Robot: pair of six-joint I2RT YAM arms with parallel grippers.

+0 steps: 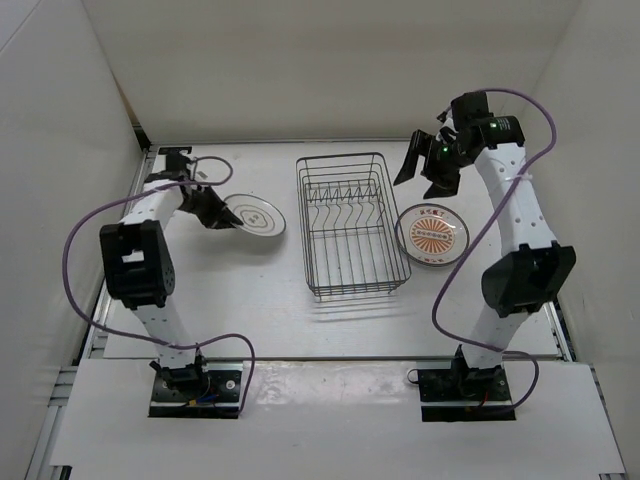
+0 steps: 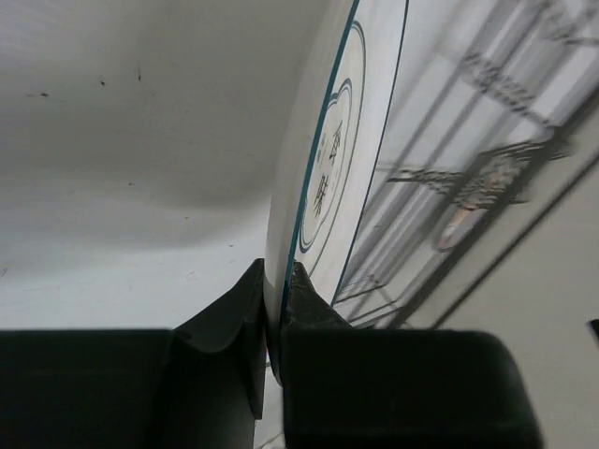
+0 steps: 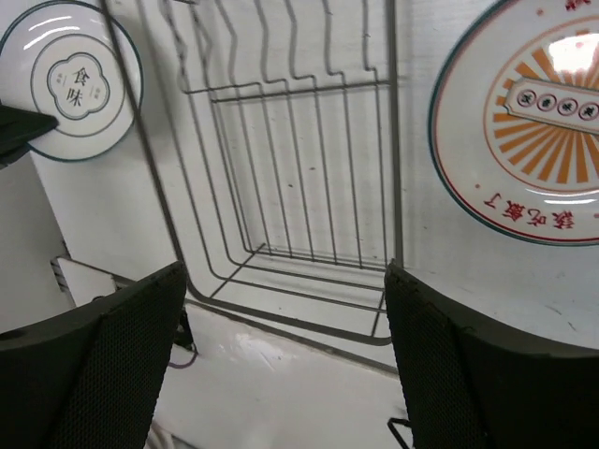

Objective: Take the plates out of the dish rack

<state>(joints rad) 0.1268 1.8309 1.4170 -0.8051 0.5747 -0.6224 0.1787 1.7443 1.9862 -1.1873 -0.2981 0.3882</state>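
The dark wire dish rack (image 1: 350, 225) stands mid-table, and I see no plate between its prongs. To its left is a white plate with a grey centre motif (image 1: 257, 215), with my left gripper (image 1: 220, 214) shut on its left rim. In the left wrist view that plate (image 2: 342, 159) runs edge-on out of the pinched fingers (image 2: 245, 309). A plate with an orange sunburst (image 1: 432, 233) lies flat to the right of the rack. My right gripper (image 1: 425, 172) hangs open and empty above the rack's far right corner. Its wrist view looks down on the rack (image 3: 290, 140) and the orange plate (image 3: 533, 140).
White walls close the table in at the back and on both sides. Purple cables loop beside each arm (image 1: 75, 250). A dark bracket (image 1: 172, 158) sits at the far left corner.
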